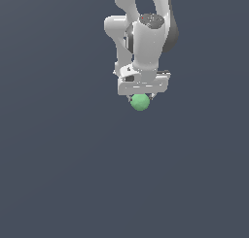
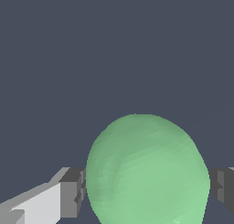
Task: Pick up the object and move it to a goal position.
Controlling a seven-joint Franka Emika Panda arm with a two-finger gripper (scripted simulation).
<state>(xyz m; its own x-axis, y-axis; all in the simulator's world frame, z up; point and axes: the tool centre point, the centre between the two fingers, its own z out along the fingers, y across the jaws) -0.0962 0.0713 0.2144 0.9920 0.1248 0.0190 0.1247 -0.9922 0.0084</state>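
The object is a small plain matte green ball (image 1: pixel 140 102), seen just under the white arm's hand in the exterior view. In the wrist view the ball (image 2: pixel 146 173) fills the space between the two grey fingertips (image 2: pixel 73 191), which press against its sides. My gripper (image 1: pixel 140 99) is shut on the ball. The fingers are mostly hidden behind the ball and the hand in the exterior view. The ball's far side and any goal marker do not show.
A plain dark grey-blue surface (image 1: pixel 58 174) fills the exterior view around the arm. The white arm (image 1: pixel 141 33) comes in from the upper middle.
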